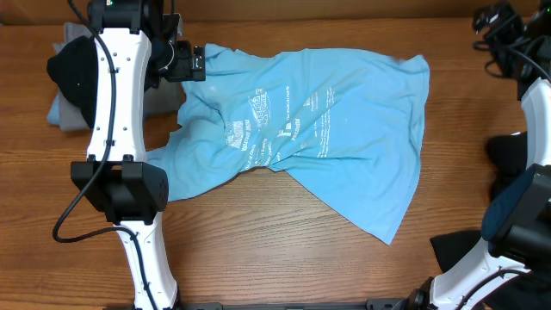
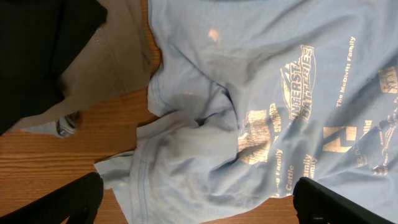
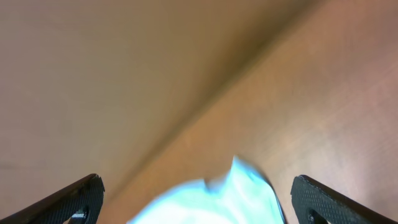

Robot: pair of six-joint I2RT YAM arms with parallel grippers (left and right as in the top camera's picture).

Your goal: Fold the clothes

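Furthest left of the sky-blue T-shirt sits a small heap: a black garment lying on a grey garment. The grey one's edge meets the shirt's left side, and a pale blue scrap peeks out beneath it.

My left pincer hangs over the shirt's left part, above a bunch of folds near the collar. Its fingers are spread wide and pinch nothing.

The shirt itself lies opened out on the wooden table, print side up, with its white lettering just right of those folds. The cloth is wrinkled, and its lower right corner trails to a point toward the table's near edge.

My right pincer is off to the right of the shirt, up by its far right corner. Its fingers also stand wide apart. That view is blurred. A bit of light blue cloth shows low between the fingers, and I cannot tell whether it touches either one.
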